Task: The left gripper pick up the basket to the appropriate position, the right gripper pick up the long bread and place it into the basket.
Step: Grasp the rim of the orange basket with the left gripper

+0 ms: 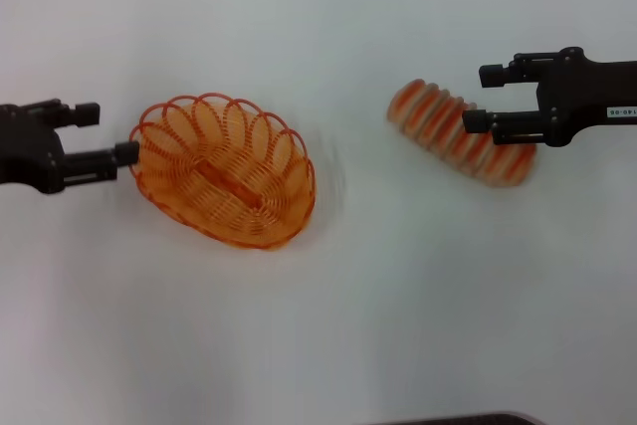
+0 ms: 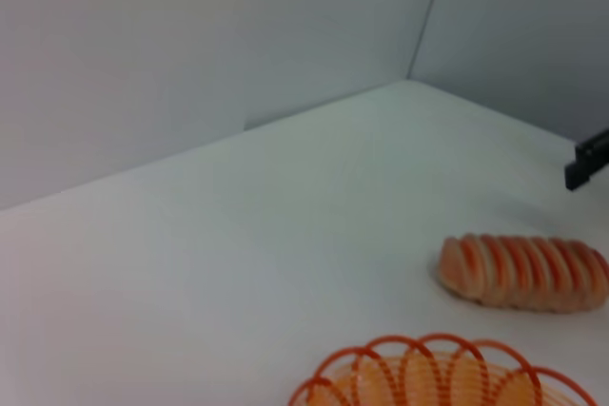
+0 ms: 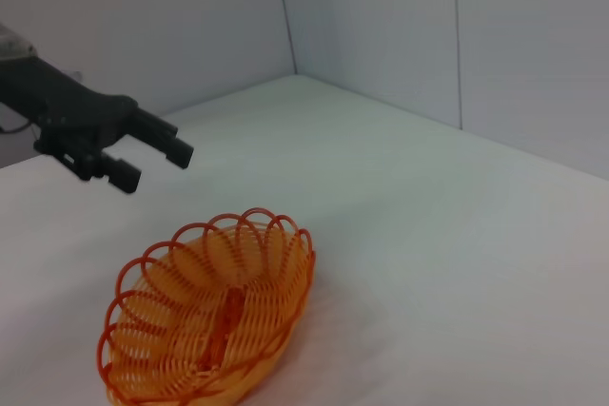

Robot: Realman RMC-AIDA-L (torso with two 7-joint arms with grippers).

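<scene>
The orange wire basket (image 1: 224, 171) sits on the white table, left of centre. My left gripper (image 1: 109, 133) is open and empty at the basket's left end, its lower fingertip close to the rim. The long striped bread (image 1: 453, 126) lies to the right of the basket. My right gripper (image 1: 486, 99) is open and empty over the bread's right half. The left wrist view shows the bread (image 2: 523, 271), the basket rim (image 2: 438, 368) and a right fingertip (image 2: 588, 164) above the bread and apart from it. The right wrist view shows the basket (image 3: 209, 320) and the left gripper (image 3: 152, 154).
White walls (image 3: 381, 26) close off the far side of the table. A dark edge (image 1: 458, 418) shows at the table's near side. Bare table (image 1: 348, 296) lies between and in front of the basket and the bread.
</scene>
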